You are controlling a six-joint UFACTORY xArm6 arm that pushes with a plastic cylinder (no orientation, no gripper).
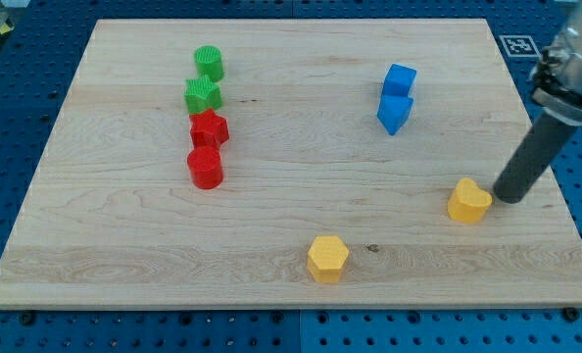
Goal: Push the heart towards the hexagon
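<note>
The yellow heart [468, 201] lies on the wooden board [291, 226] at the view's lower right. The yellow hexagon [327, 259] lies near the bottom edge, left of and below the heart. My tip [508, 198] rests just right of the heart, close to it; whether it touches the heart cannot be told. The dark rod rises from the tip toward the view's upper right.
A green cylinder [210, 64] and a green star-like block [203, 95] stand at upper left, with a red star-like block [210, 128] and a red cylinder [205, 168] below them. Two blue blocks [400, 79] [394, 113] sit at upper right. The board's right edge is near the tip.
</note>
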